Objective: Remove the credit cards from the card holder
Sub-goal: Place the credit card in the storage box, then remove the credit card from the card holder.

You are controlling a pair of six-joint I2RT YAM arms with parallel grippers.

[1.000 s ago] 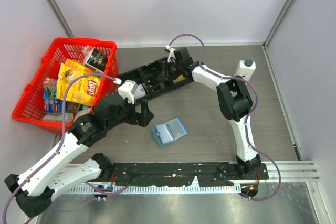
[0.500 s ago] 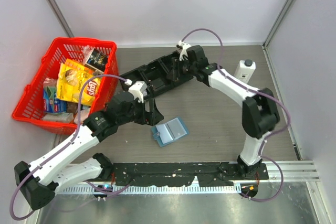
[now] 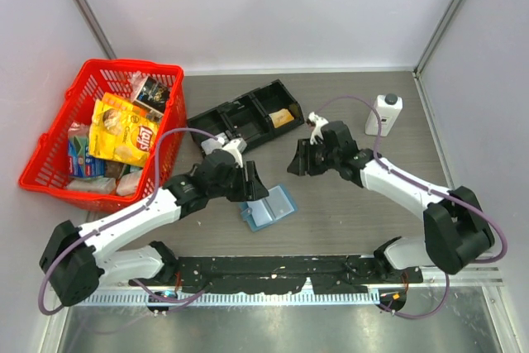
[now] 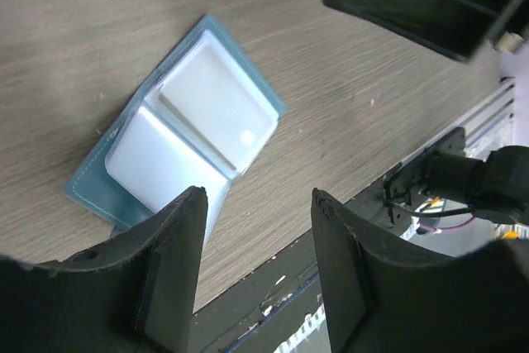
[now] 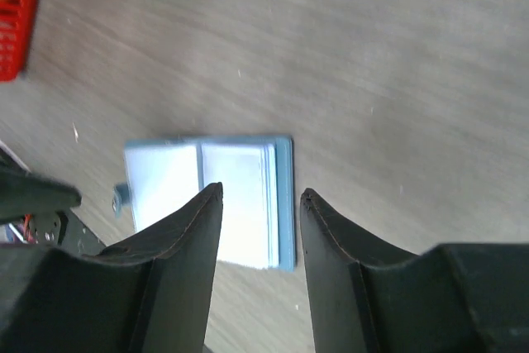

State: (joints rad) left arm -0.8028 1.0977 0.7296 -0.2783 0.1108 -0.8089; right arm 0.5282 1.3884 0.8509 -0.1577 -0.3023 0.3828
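Surface: grey wood-grain table (image 3: 347, 212), enclosed by pale walls (image 3: 248, 6). The card holder (image 3: 267, 207) lies open at centre, credit cards (image 4: 216, 105) inside. The left gripper (image 4: 256, 212) and right gripper (image 5: 258, 196) stand spread, empty. Card count indiscernible.

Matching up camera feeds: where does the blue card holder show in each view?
Top external: the card holder lies open near the centre, just below the middle.
Left wrist: the card holder is left of centre, open and tilted.
Right wrist: the card holder is in the lower middle, open and partly hidden by the fingers.
Shared landmark: the wood-grain tabletop it lies on shows in all three views.
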